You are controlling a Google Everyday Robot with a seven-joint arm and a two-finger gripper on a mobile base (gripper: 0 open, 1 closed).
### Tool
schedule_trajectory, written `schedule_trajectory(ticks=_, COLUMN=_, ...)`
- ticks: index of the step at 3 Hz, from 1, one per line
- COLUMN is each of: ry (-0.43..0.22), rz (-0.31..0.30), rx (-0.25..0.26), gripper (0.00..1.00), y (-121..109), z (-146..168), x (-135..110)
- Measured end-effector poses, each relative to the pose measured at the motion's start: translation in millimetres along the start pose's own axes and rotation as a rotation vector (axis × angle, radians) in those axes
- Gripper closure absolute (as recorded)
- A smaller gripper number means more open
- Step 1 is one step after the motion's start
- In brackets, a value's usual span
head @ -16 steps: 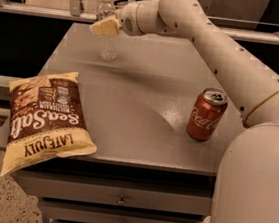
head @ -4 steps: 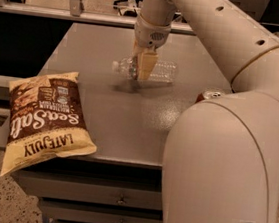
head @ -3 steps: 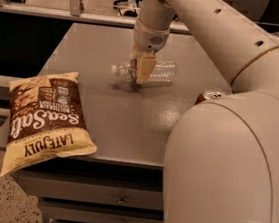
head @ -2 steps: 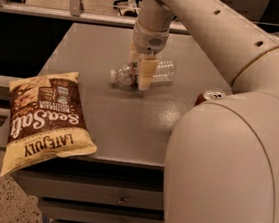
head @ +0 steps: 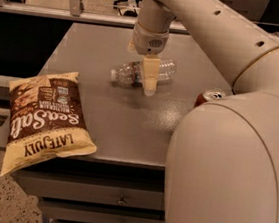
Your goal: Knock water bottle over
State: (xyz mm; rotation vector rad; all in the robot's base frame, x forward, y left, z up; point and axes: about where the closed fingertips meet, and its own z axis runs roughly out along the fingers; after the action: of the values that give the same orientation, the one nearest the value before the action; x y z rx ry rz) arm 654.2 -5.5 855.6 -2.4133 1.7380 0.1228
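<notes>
The water bottle (head: 132, 71), clear and ribbed with a white cap, lies on its side on the grey table (head: 127, 127), cap pointing left. My gripper (head: 149, 87) hangs straight down from the wrist (head: 149, 39), over and just in front of the bottle's middle, hiding part of it. Its tips are close to the table top. The label band partly shows.
A brown sea-salt chip bag (head: 45, 118) lies at the table's front left corner, overhanging the edge. A red soda can (head: 209, 97) stands at the right, mostly hidden behind my arm (head: 224, 158). Drawers (head: 119, 199) sit under the table front.
Five seconds ago the bottle stood upright towards the back of the table; now it lies on its side near the middle. In the last second the gripper shifted slightly right.
</notes>
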Motion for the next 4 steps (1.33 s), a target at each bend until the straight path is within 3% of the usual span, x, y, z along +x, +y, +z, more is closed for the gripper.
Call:
schedule_trajectory(ticks=1, ry=-0.041, rz=0.038, rx=0.019, gripper=0.0, y=-1, z=-4, x=4)
schedule_trajectory(ticks=2, ry=-0.145, rz=0.159, rx=0.106, gripper=0.0, y=-6, z=-24, x=24)
schedule_trajectory(ticks=3, ry=-0.344, rz=0.393, rx=0.282, gripper=0.0, y=-4, z=-61, x=83)
schedule_trajectory(ticks=4, ry=-0.445, rz=0.523, rx=0.401, gripper=0.0, y=-3, z=-82, x=126)
